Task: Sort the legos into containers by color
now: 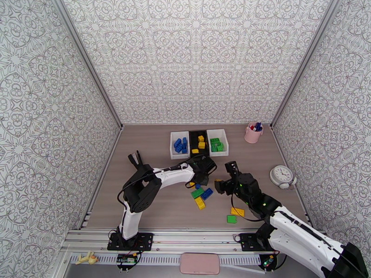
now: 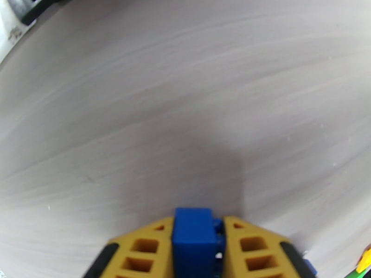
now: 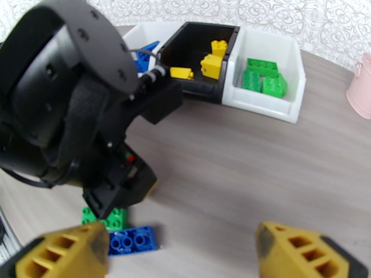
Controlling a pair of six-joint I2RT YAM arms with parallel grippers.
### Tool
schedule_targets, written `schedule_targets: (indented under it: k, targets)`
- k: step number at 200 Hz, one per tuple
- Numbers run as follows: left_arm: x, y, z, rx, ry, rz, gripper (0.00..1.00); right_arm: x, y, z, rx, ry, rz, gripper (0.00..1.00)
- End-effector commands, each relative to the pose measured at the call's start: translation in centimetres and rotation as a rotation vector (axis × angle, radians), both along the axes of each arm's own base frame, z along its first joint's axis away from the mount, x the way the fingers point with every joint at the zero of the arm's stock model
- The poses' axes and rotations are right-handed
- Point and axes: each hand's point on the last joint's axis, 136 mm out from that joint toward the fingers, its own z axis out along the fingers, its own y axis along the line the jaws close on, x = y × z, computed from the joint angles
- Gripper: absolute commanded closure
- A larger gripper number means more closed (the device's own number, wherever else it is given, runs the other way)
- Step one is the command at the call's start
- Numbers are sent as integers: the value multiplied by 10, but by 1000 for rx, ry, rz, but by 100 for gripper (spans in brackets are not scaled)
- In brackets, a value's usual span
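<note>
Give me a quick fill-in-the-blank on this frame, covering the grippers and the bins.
1. The left gripper is shut on a ____ brick.
2. The black bin holds ____ bricks.
3. The green bricks lie in the white bin just to the ____ of the black one.
4. The right gripper stands ____, holding nothing.
Missing words: blue; yellow; right; open.
</note>
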Motion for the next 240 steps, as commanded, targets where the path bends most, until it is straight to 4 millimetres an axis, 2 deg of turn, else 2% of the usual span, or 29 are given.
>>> schedule_targets:
  k: [1, 24, 72, 100, 123, 144, 183, 204, 240]
  targets:
    - [2, -2, 19, -36, -56, -2, 77, 0, 6, 5, 43, -12, 16, 14]
    - [13, -3, 47, -95, -142, 15, 80, -1, 11, 16, 90, -38, 34, 14]
    - [36, 4, 112, -239, -342, 71, 80, 0, 27, 37, 178, -82, 92, 13]
    - [54, 23, 148, -312, -477, 136, 80, 3, 42, 46, 237, -92, 144, 13]
    - [69, 46, 171, -330, -565, 190, 80, 9, 60, 50, 224, -76, 207, 12]
    - [83, 68, 178, -310, -589, 235, 79, 20, 78, 55, 213, -84, 243, 9]
    - [113, 112, 178, -223, -617, 277, 79, 43, 115, 68, 199, -124, 296, 1]
    - [134, 133, 174, -191, -603, 301, 79, 51, 134, 72, 206, -134, 321, 0]
    - [166, 149, 164, -201, -572, 337, 79, 60, 152, 69, 213, -129, 327, 0]
